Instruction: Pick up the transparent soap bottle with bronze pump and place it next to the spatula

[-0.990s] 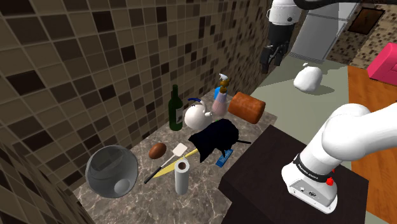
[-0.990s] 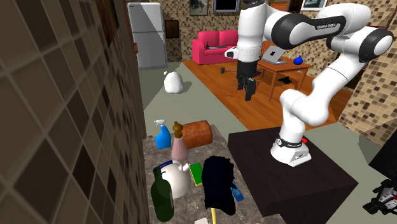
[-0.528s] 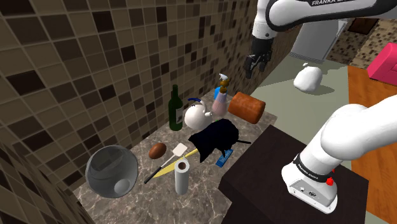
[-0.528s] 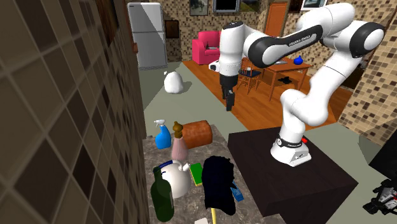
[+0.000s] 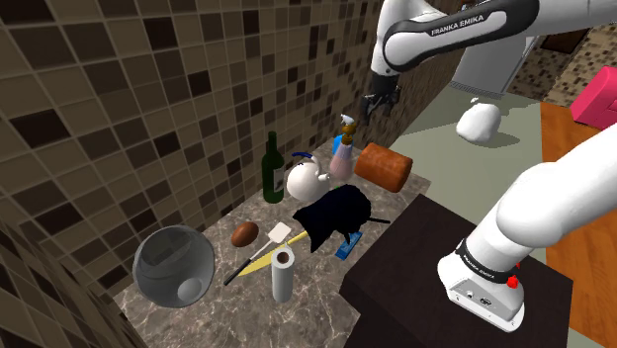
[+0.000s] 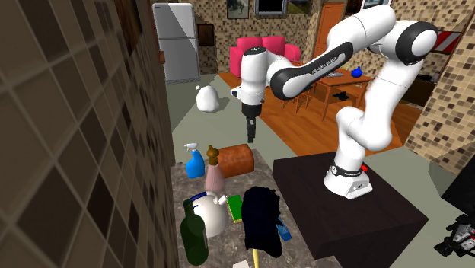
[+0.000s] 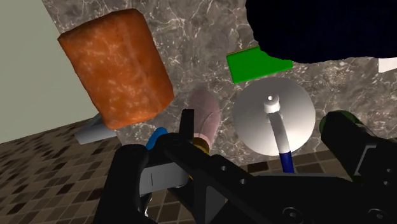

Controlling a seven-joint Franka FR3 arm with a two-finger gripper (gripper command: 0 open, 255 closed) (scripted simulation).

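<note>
Shoulder view: tool (image 5: 374, 105), spread wide, hangs above the soap bottle (image 5: 342, 164) standing on the marble bench (image 5: 237, 304).

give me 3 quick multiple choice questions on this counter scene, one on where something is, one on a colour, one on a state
1. In the shoulder view, what lies just right of the soap bottle?
A. an orange-brown block
B. a paper roll
C. a glass bowl

2. What colour is the spray bottle beside the soap bottle?
A. red
B. blue
C. yellow

3. The soap bottle is:
A. tipped over
B. clasped in the gripper
C. upright on the counter, unheld

Answers:
1 A, the block sits next to it on that side.
2 B, its body is blue in the second exterior view.
3 C, it stands pump-up while the gripper hangs above, apart from it.
</note>
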